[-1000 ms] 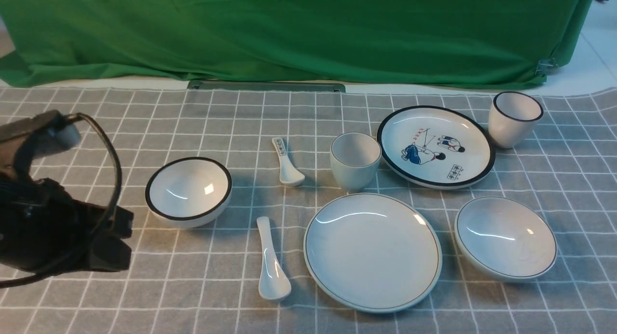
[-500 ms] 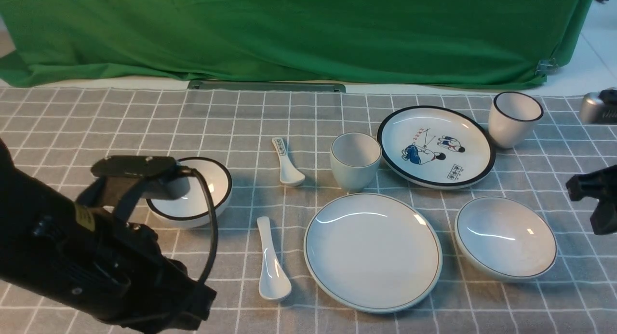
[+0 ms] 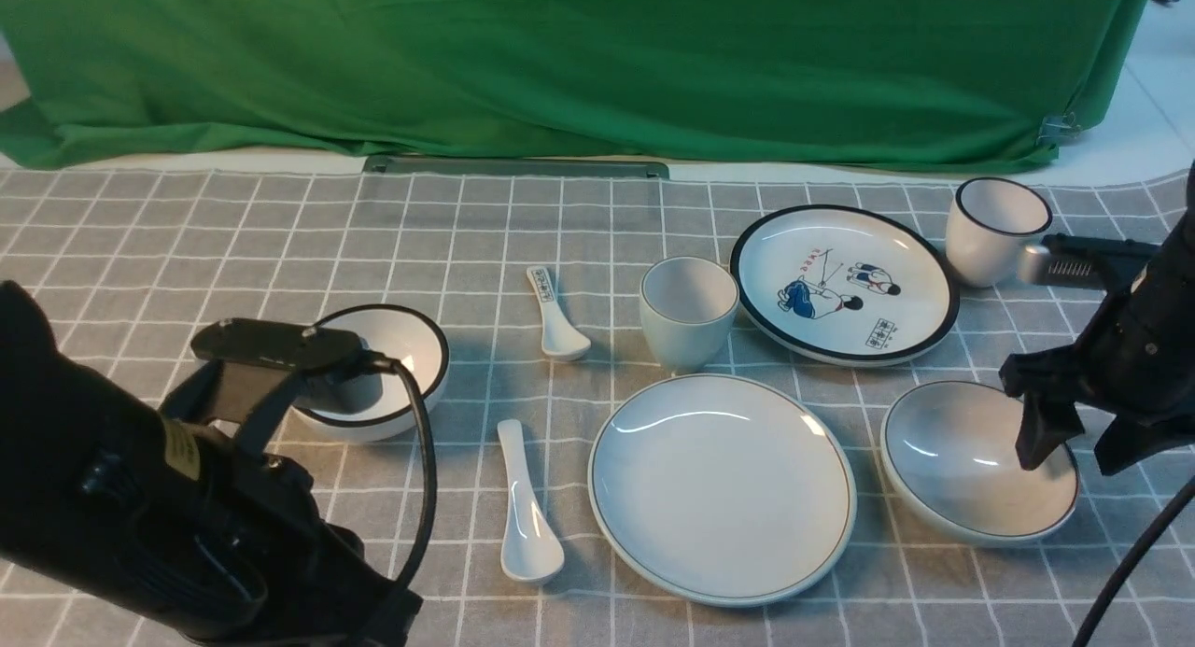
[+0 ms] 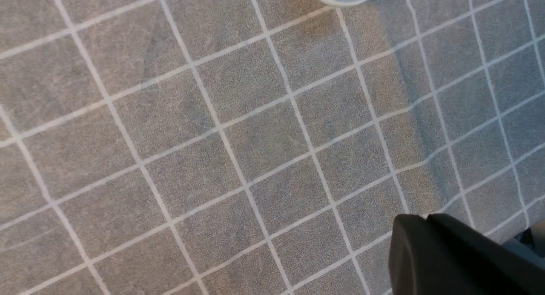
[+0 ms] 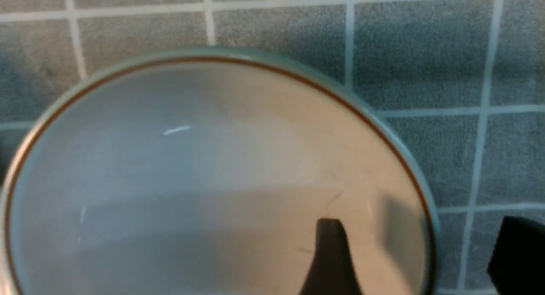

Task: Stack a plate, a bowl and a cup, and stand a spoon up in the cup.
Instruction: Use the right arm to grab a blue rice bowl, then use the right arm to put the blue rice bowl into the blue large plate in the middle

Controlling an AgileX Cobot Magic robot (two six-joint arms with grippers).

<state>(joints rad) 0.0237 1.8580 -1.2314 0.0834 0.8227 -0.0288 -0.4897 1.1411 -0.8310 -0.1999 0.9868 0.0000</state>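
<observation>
at the far right, right tool (image 3: 1074, 458): spread wide, placed astride the bowl (image 3: 952, 465) rim
left tool (image 4: 443, 252): closed, nothing held

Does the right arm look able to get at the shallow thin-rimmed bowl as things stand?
Probably yes: the open right hand straddles the right rim of the bowl, one finger inside, one outside, with nothing in between.

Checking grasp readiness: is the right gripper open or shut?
Open: the right gripper shows its fingers apart, one inside the bowl rim, one outside.
</observation>
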